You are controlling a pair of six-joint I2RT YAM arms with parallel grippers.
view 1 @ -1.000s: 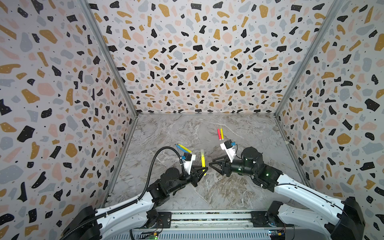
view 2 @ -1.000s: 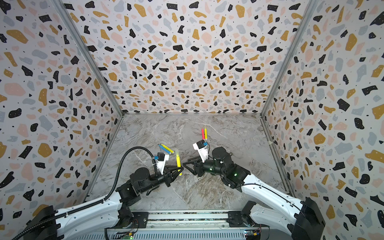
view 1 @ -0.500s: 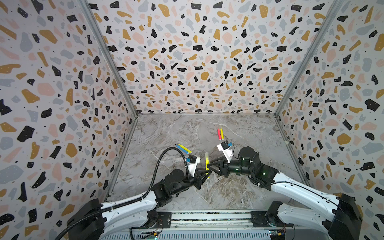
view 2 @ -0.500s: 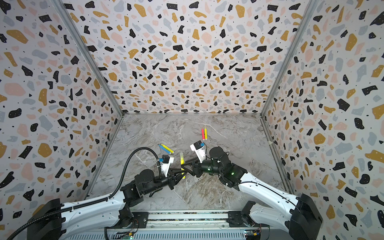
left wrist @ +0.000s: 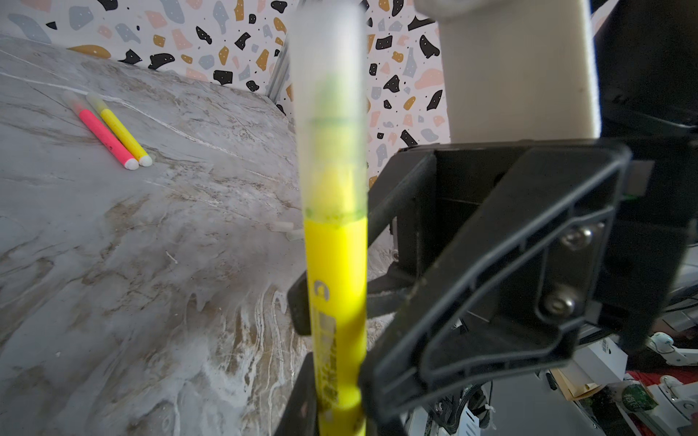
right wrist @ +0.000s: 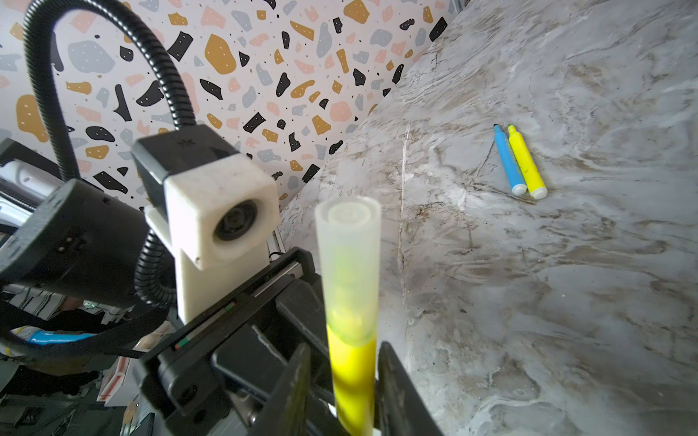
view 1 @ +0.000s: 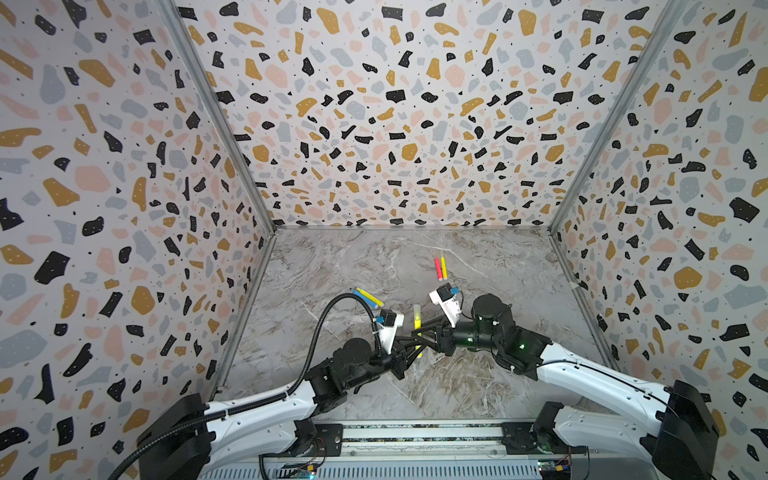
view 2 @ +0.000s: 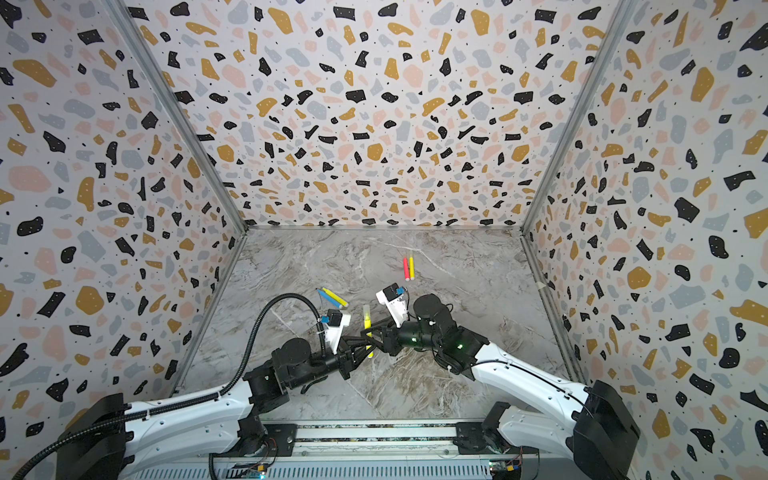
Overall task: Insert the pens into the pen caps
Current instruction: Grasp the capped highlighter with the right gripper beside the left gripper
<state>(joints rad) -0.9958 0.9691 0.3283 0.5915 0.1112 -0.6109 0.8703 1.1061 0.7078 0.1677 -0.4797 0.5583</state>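
Observation:
A yellow pen (view 1: 417, 328) (view 2: 367, 322) stands upright mid-table, low at the front, with a clear cap (left wrist: 328, 113) (right wrist: 349, 260) on its upper end. My left gripper (view 1: 412, 350) (left wrist: 336, 415) is shut on its lower body. My right gripper (view 1: 418, 333) (right wrist: 347, 396) straddles the same pen (right wrist: 353, 370) just under the cap, jaws narrow, with a slim gap on one side. A capped pink-red pen (view 1: 437, 269) (left wrist: 104, 134) and yellow pen (view 1: 444, 268) (left wrist: 121, 134) lie together further back. A blue pen (view 1: 359, 296) (right wrist: 508, 158) and a yellow pen (view 1: 370, 297) (right wrist: 525, 162) lie together at the left, tips bare.
Terrazzo-patterned walls (view 1: 374, 124) close in the marble table (view 1: 478, 374) on three sides. A small pale piece (left wrist: 282, 226) lies on the table beyond the held pen. The left wrist camera (right wrist: 219, 211) sits close beside the pen.
The left gripper carried the capped yellow pen slightly right. The right gripper came in from the right and narrowed its jaws around the pen.

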